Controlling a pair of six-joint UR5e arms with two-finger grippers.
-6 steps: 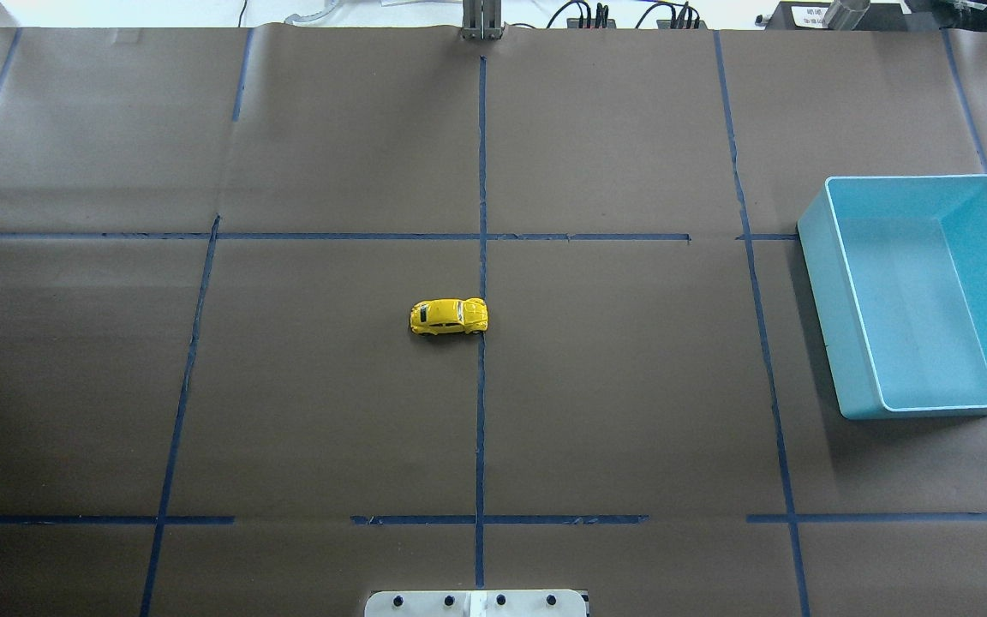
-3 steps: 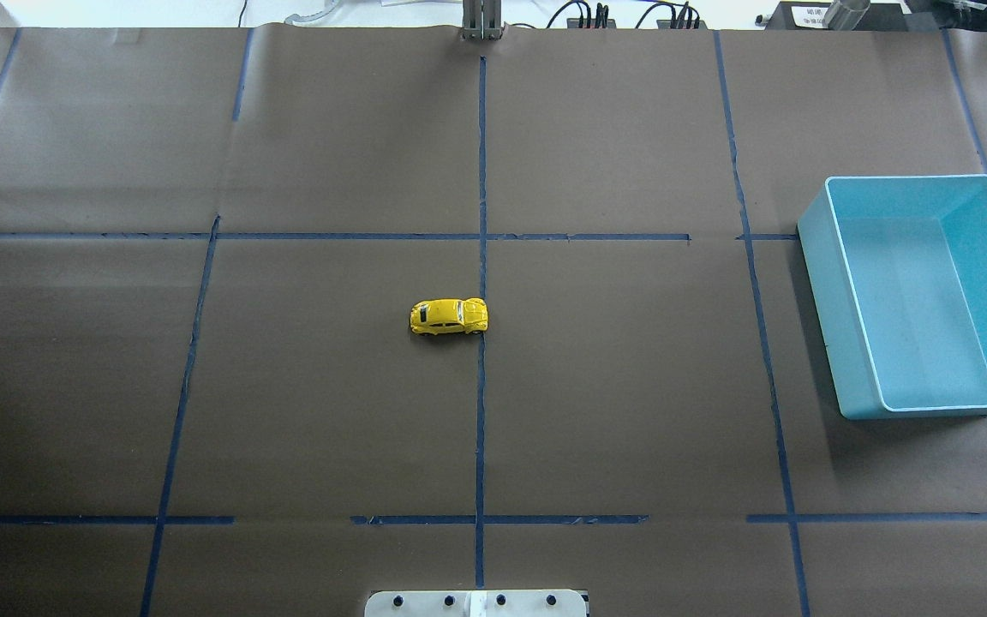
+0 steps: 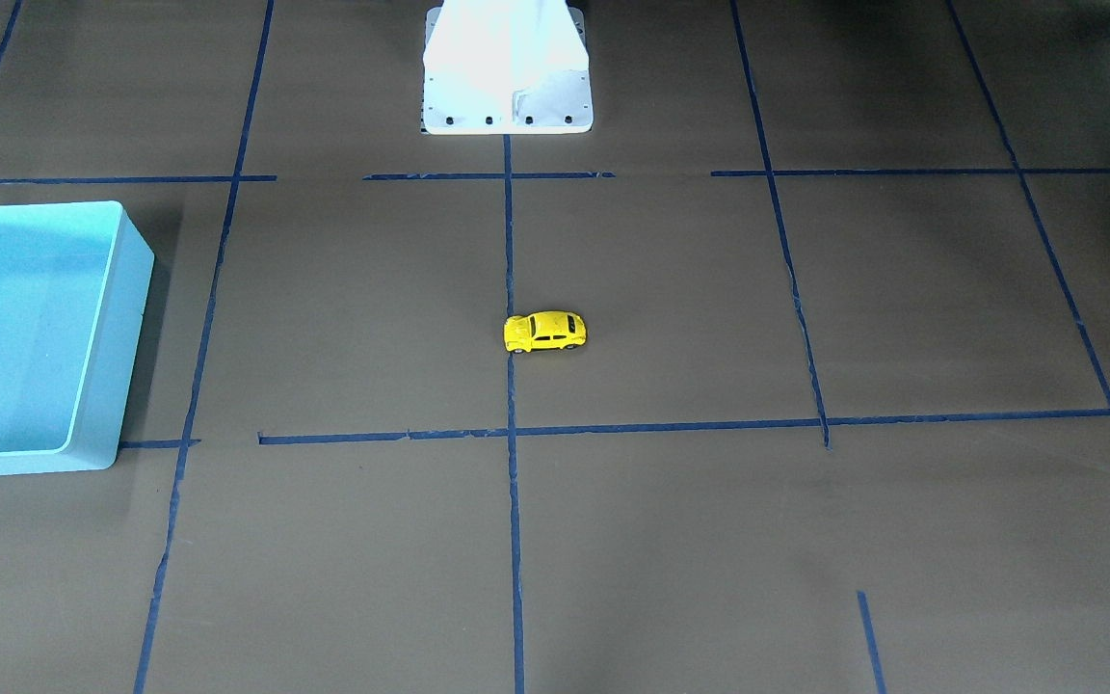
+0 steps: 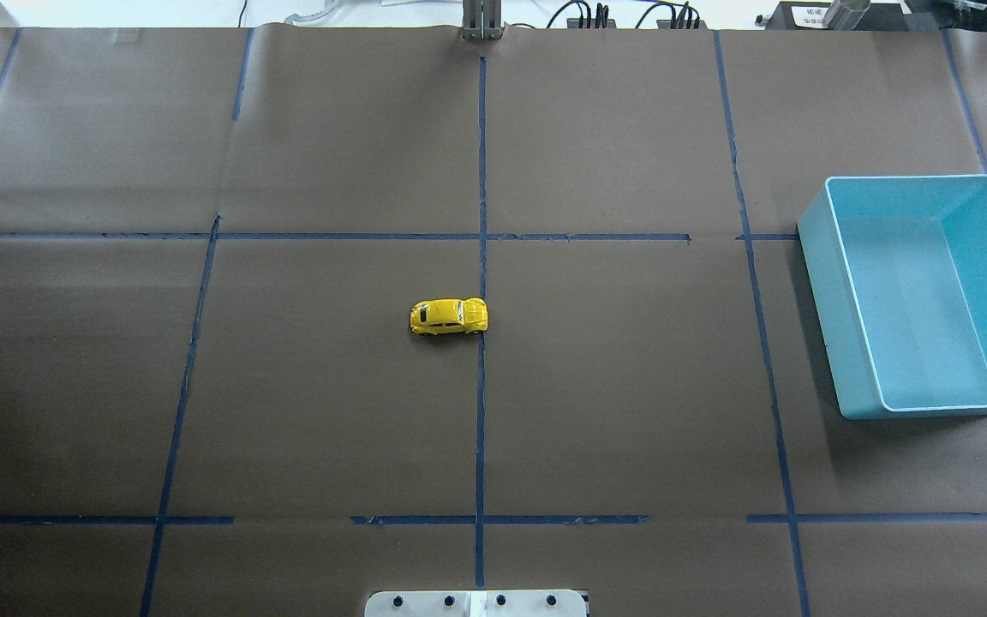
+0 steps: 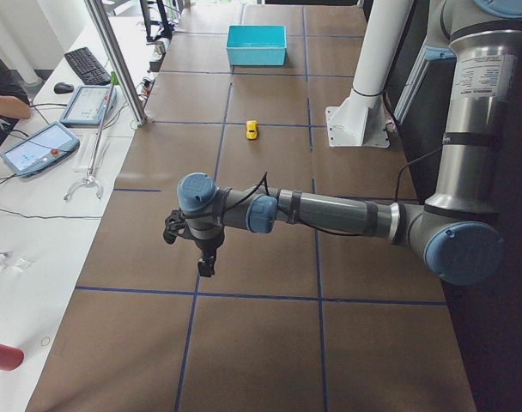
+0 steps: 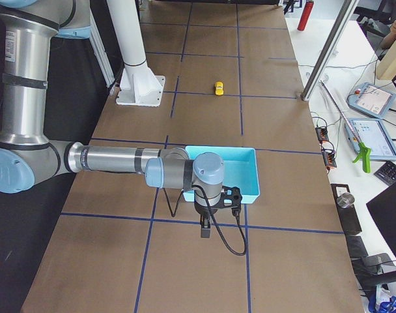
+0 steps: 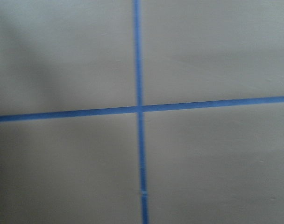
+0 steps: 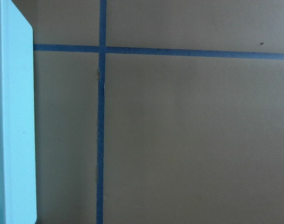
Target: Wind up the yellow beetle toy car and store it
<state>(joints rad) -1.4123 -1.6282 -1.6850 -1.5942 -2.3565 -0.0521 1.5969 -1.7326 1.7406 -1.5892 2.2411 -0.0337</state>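
Observation:
The yellow beetle toy car (image 4: 449, 316) stands on its wheels at the middle of the table, beside the centre tape line, also seen in the front view (image 3: 544, 332) and small in the side views (image 5: 251, 130) (image 6: 219, 88). Nothing touches it. My left gripper (image 5: 206, 263) hangs over the table's left end, far from the car. My right gripper (image 6: 205, 229) hangs just outside the light blue bin (image 4: 819, 283). Both grippers show only in the side views, so I cannot tell whether they are open or shut. The wrist views show no fingers.
The bin (image 3: 136, 318) at the table's right end holds nothing; its wall (image 8: 16, 116) fills the left edge of the right wrist view. Brown paper with blue tape lines (image 7: 138, 109) covers the table. The white robot base (image 3: 507, 67) stands at the near edge. Tablets and cables lie beyond the far edge.

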